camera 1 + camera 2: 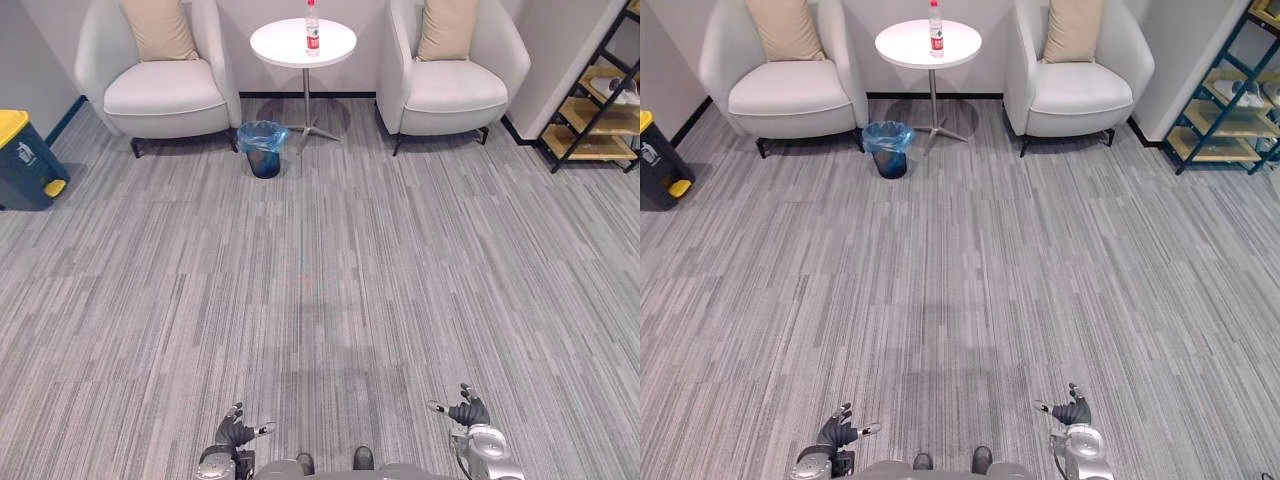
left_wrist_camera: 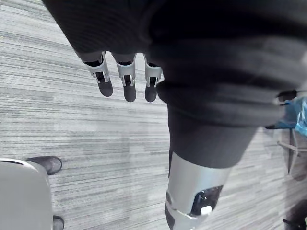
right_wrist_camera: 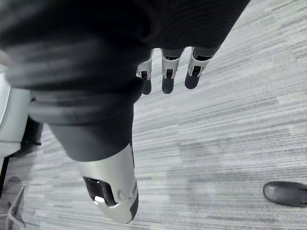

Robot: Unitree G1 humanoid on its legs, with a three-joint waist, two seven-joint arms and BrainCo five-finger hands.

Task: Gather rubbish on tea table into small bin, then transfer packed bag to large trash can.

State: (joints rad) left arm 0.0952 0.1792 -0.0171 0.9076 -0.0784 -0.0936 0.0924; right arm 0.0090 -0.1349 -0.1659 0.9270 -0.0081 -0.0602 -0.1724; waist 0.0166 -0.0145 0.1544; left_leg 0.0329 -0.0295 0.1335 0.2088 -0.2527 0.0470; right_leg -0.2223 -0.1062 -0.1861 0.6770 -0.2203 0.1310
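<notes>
My left hand [image 1: 237, 430] and right hand [image 1: 467, 410], fingers loosely spread (both empty), at frame bottom; bottle [image 1: 312, 27] on tea table [image 1: 285, 45], top centre.

Far ahead of the left hand [image 1: 238, 430], a round white pedestal tea table [image 1: 303, 45] bears one upright clear plastic bottle with red label [image 1: 312, 27]. On the grey striped carpet floor [image 1: 320, 280], a small dark bin with blue liner [image 1: 264, 148] stands near the table's foot.

head stereo: high, facing tea table [image 1: 303, 42]; wrists: close, over carpet [image 2: 72, 139]
</notes>
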